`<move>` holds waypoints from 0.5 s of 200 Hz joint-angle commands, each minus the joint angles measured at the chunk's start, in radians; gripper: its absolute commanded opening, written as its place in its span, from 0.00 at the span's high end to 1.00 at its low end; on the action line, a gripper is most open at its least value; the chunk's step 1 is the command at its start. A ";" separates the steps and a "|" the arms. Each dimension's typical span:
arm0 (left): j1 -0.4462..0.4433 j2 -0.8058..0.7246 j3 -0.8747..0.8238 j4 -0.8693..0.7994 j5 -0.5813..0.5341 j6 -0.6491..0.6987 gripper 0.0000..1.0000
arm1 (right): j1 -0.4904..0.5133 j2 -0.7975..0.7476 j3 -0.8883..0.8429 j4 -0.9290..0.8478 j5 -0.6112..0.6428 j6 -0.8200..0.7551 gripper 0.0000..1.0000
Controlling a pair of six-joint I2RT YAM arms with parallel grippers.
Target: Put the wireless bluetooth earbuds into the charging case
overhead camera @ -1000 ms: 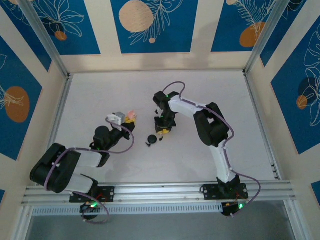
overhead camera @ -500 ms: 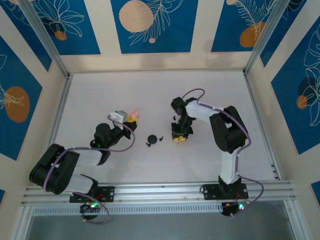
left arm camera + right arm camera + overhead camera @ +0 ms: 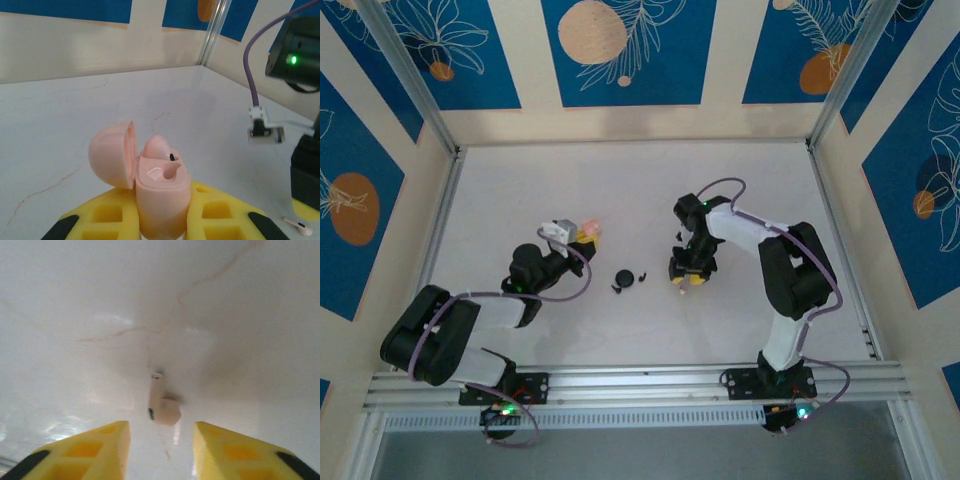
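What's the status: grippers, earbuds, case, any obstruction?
Left gripper shut on pink charging case, lid open. Right gripper open, poised over pale pink earbud lying on table. Nothing blocking the bud.

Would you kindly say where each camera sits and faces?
Top: above and behind, looking down on the table; left arm and right arm show.
Left wrist: looks across the table; left pincer grips the open case.
Right wrist: looks down at a bud under the open right pincer.
Top and left wrist share the case.
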 commanded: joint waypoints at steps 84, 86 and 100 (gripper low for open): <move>0.007 -0.035 0.027 -0.041 0.014 0.033 0.89 | -0.046 0.109 0.160 -0.033 -0.121 -0.034 0.51; 0.007 -0.035 0.026 -0.041 0.014 0.033 0.89 | -0.046 0.114 0.161 -0.033 -0.121 -0.035 0.51; 0.007 -0.037 0.021 -0.039 0.014 0.030 0.90 | -0.040 0.139 0.166 -0.036 -0.120 -0.035 0.52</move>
